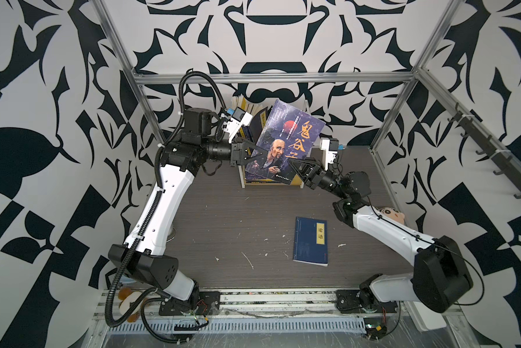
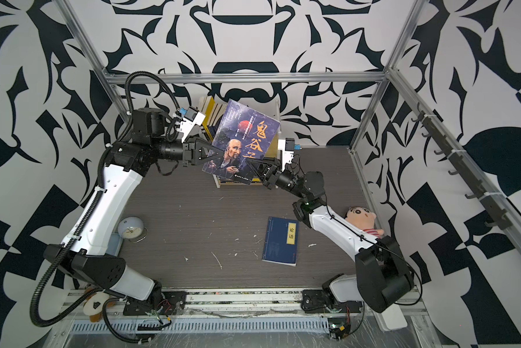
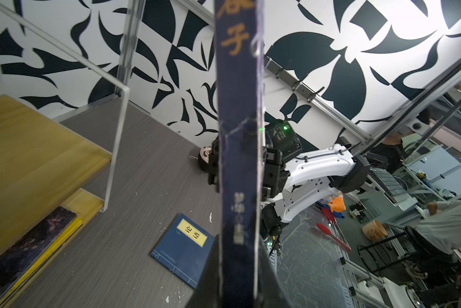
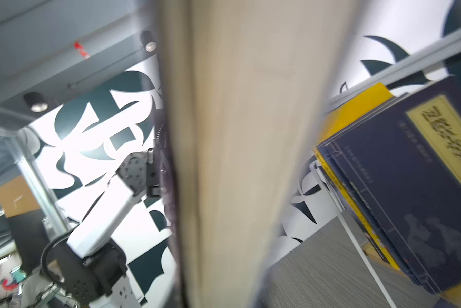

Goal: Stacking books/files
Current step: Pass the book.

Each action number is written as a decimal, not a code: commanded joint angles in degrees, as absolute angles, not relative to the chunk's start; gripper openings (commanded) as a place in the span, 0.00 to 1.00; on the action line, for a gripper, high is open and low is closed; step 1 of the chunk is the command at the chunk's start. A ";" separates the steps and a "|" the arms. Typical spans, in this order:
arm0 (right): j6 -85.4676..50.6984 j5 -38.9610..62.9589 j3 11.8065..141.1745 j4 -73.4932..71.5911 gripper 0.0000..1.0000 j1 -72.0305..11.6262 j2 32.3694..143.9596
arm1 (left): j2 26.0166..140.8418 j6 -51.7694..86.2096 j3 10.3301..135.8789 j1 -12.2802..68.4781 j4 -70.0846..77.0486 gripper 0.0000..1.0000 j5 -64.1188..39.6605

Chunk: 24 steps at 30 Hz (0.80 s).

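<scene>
A dark purple-blue book with an old man's face [image 1: 286, 141] [image 2: 241, 138] hangs tilted above the book rack [image 1: 240, 178], held from both sides. My left gripper [image 1: 257, 153] [image 2: 220, 153] is shut on its spine side; in the left wrist view the spine [image 3: 238, 133] runs up from between the left gripper's [image 3: 238, 269] fingers. My right gripper [image 1: 290, 164] [image 2: 248, 162] is shut on the lower right corner, and the cream page edge [image 4: 237, 160] fills the right wrist view. A navy book with a yellow label [image 1: 311, 241] [image 2: 281, 241] [image 3: 182, 249] lies flat on the table.
The rack holds more navy and yellow books [image 4: 410, 186] [image 1: 247, 110], some lying flat [image 3: 37, 240]. A plush doll [image 2: 360, 220] sits by the right arm, a round clock [image 2: 130, 229] by the left arm. Aluminium frame posts [image 1: 385, 129] ring the table.
</scene>
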<state>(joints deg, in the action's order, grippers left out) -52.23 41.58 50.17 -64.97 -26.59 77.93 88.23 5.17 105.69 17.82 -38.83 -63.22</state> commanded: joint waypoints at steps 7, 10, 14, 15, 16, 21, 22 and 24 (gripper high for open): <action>-31.62 49.36 57.72 -43.56 0.00 -26.37 72.43 | 83.67 -6.12 108.63 10.82 -48.84 0.84 -58.38; -13.63 50.78 62.59 -20.41 0.00 -26.58 70.82 | 82.28 -16.76 110.42 8.00 -57.61 0.98 -53.99; 8.61 50.93 69.83 5.38 0.00 -28.17 71.46 | 80.02 -32.01 110.19 7.03 -68.87 1.00 -46.16; 13.52 49.47 71.73 11.83 0.00 -28.94 72.08 | 79.60 -34.41 109.89 7.03 -71.02 1.00 -44.18; 17.15 47.93 73.34 16.29 0.00 -29.84 72.79 | 79.11 -35.62 109.01 7.04 -72.03 1.00 -42.83; 33.18 40.57 79.74 33.82 0.00 -35.80 78.29 | 77.95 -44.07 105.70 7.04 -77.74 1.00 -43.24; 34.78 39.85 80.49 35.40 0.00 -36.41 79.24 | 77.96 -45.10 105.44 7.03 -78.35 1.00 -43.31; 36.71 38.81 81.61 37.44 0.00 -37.54 80.77 | 78.30 -46.75 104.38 7.05 -79.14 1.00 -43.33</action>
